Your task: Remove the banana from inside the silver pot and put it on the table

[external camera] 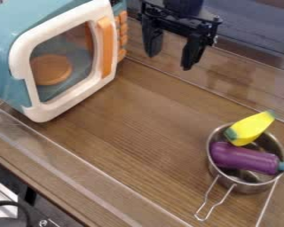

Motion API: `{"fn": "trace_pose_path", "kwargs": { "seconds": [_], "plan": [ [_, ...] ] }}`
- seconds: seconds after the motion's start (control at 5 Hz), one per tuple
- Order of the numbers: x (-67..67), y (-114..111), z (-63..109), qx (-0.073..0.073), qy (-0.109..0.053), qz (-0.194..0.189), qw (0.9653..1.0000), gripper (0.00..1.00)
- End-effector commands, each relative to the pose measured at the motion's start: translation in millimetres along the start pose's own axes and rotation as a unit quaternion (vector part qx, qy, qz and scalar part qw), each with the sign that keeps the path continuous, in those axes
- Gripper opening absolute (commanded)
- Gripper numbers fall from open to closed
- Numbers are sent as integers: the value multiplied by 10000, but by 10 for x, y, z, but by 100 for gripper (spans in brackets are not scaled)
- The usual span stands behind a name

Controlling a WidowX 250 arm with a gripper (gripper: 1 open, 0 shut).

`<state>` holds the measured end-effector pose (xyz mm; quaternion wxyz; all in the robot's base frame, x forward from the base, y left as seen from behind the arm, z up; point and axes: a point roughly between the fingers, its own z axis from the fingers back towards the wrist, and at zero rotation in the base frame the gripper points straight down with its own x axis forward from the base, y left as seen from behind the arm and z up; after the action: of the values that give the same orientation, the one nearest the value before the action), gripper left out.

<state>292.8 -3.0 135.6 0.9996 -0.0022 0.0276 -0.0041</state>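
We see the gripper (172,50) with fingers spread, holding nothing, above the table (132,133) near the toy microwave (64,55). Banana (248,129) sits in the silver pot (216,168) beside the eggplant (245,160), well apart from the fingers, lower right in view.

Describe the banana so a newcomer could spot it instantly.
Right of the teal-and-white toy microwave sits a shiny round pot with a wire handle. Inside, the curved yellow banana has a green tip; its neighbour, the eggplant, is purple.

The toy banana (248,129) is bright yellow with a green tip; the toy eggplant (244,159) is purple with a teal-green stem. The toy microwave (59,55) combines teal, white and orange, and brown wood grain patterns the tabletop (132,133).
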Motion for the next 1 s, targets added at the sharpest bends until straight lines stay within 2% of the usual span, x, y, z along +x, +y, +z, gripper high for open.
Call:
{"fn": "trace_pose_path", "kwargs": {
  "seconds": [0.0, 0.4, 0.6, 0.8],
  "plan": [
    [-7, -117, -56, -22, 43, -136, 9999, 100],
    [31, -523, -152, -84, -84, -715, 9974, 100],
    [26, -625, -204, -104, -155, -929, 9955, 100],
    [40, -747, -371, -124, -260, -1085, 9937, 100]
  ]
}}
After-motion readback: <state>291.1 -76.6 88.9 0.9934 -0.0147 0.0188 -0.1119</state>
